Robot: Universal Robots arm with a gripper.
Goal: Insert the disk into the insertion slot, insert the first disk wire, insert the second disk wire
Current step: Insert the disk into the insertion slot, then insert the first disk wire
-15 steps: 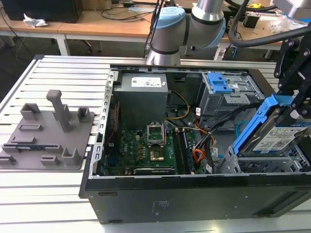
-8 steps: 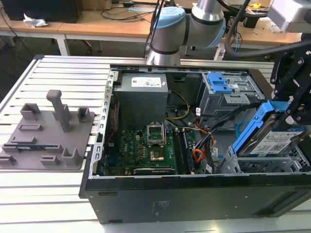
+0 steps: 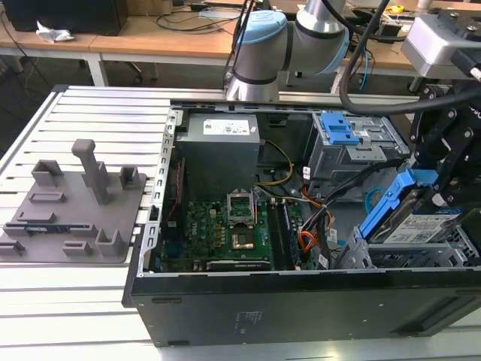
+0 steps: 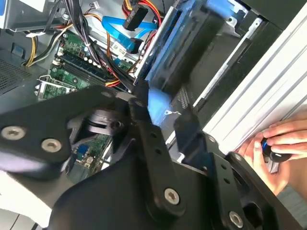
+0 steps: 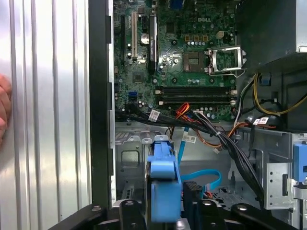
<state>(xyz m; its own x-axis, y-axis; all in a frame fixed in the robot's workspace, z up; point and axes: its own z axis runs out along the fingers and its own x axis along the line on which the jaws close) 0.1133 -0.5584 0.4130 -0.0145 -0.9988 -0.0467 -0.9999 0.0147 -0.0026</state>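
My gripper (image 3: 438,194) is shut on the disk (image 3: 422,226), a silver drive with a white label in a bright blue carrier (image 3: 391,204). I hold it tilted, its low end at the mouth of the insertion slot (image 3: 409,257), the grey perforated bay in the case corner at the exterior view's right. In the first wrist view the blue carrier (image 5: 163,187) sits edge-on between my black fingers (image 5: 130,211). In the second wrist view the disk (image 4: 180,52) is blurred beyond my fingers (image 4: 148,139). A blue flat wire (image 5: 204,175) and a black plug on coloured wires (image 4: 135,17) lie loose beside the bay.
The open black case (image 3: 225,301) holds a green motherboard (image 3: 225,226), a power supply (image 3: 219,147) and a grey cage with a blue latch (image 3: 340,129). A grey fixture plate (image 3: 71,207) lies on the ribbed table. A person's hand (image 4: 276,148) rests outside the case wall.
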